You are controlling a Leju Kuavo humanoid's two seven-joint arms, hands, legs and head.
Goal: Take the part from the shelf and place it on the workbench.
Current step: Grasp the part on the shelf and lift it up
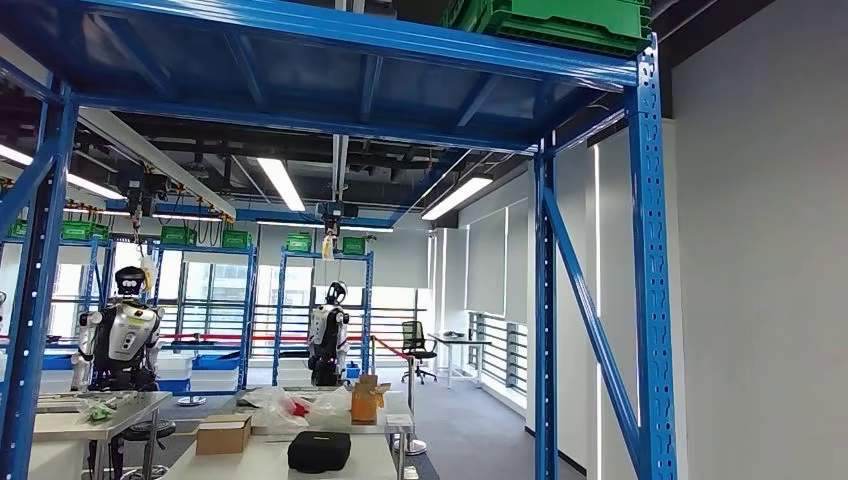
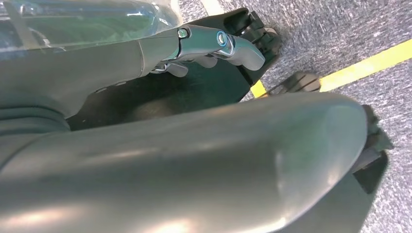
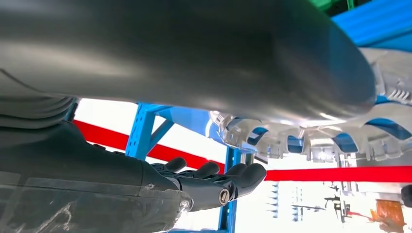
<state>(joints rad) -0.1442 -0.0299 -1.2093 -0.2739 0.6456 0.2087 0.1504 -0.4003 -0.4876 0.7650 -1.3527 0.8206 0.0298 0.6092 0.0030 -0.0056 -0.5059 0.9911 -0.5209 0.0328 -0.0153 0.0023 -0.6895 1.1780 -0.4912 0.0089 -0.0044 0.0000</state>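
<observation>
Part (image 3: 316, 141), a pale moulded piece with rows of cut-outs, sits just past the right hand (image 3: 58, 145) in the right wrist view, close under the tip of the thick grey thumb and apart from the dark fingers (image 3: 233, 177). Those fingers are stretched out straight, with bright background showing between them and the part, so the right hand is spread and grips nothing. Whether the thumb touches the part cannot be told. Behind the part run a blue shelf upright (image 3: 143, 128) and a red band (image 3: 340, 174). The left hand (image 2: 170, 160) hangs over a grey speckled floor (image 2: 340, 24) crossed by a yellow line (image 2: 369, 65). Its broad thumb takes up most of the left wrist view, and one silver finger (image 2: 233, 46) is bent beyond it. The rest of its fingers are mostly hidden, so its state cannot be told. From the head view, the blue shelf frame (image 1: 650, 300) rises close by on both sides, with a green crate (image 1: 560, 20) on its top deck. Lower down stands a white table (image 1: 250, 462) carrying a black case (image 1: 320, 450) and a cardboard box (image 1: 223, 435). Further off in the hall, two other robots (image 1: 122, 335) stand among more blue racks holding green crates.
</observation>
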